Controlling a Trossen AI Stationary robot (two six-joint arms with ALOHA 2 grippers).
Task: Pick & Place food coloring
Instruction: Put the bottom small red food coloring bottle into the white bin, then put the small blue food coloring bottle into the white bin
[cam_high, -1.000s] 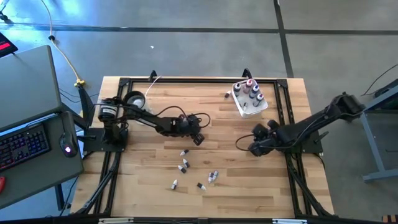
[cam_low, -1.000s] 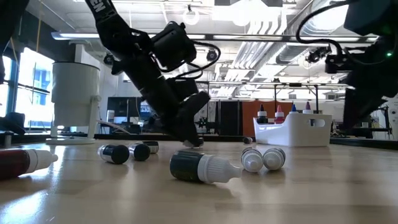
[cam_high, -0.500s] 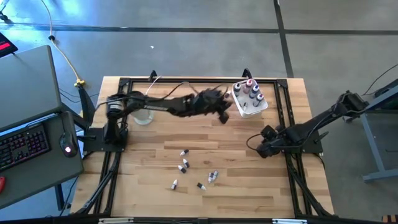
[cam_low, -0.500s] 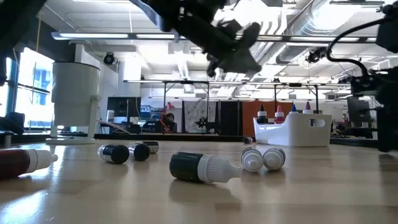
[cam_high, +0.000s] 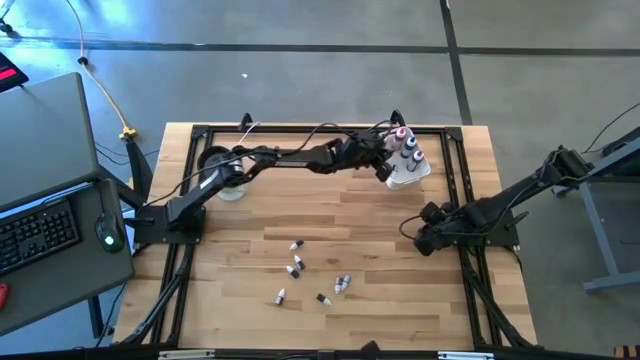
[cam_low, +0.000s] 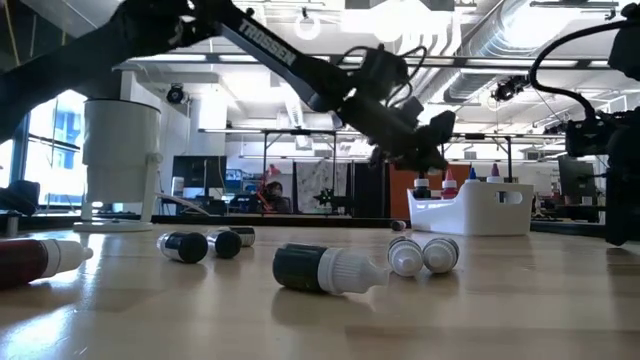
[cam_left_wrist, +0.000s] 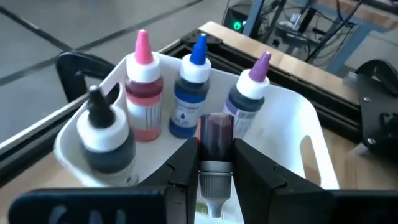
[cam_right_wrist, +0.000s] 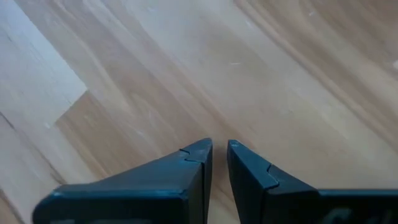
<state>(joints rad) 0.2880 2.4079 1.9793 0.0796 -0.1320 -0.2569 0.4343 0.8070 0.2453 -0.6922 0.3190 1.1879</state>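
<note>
My left gripper (cam_left_wrist: 216, 148) is shut on a slim dark-red dropper bottle (cam_left_wrist: 216, 132) with a white tip. It hangs over the white tub (cam_left_wrist: 292, 118), which also shows in the high view as the tub (cam_high: 412, 172). In the tub stand pink-topped (cam_left_wrist: 143, 93), blue-topped (cam_left_wrist: 191, 87), purple-topped (cam_left_wrist: 252, 93) and black-topped (cam_left_wrist: 102, 134) bottles. Several small bottles (cam_high: 296, 263) lie on their sides mid-table, close up in the low view as bottles (cam_low: 325, 268). My right gripper (cam_high: 420, 240) waits low over bare wood on the right, shut, also seen as the right gripper (cam_right_wrist: 219, 155). My left gripper pinches the dropper bottle's dark body (cam_left_wrist: 216, 134) just above its white collar, between its two fingers (cam_left_wrist: 186, 165). The bottle lies along the fingers, white tip toward the wrist. The fingers slant down from the table's left. The bottle is lifted clear, over the tub's inside.
A white container (cam_high: 225, 185) stands at the table's far left by the left arm's base. A black frame (cam_high: 300, 130) runs along the table's edges. Bare wood lies between the scattered bottles and the tub. A desk with a keyboard (cam_high: 40, 230) stands to the left.
My left gripper has risen from low over the table's middle and swung toward the far right corner, ending over the white tub, still shut on the dropper bottle. My right gripper has drawn back a little toward the table's right edge.
</note>
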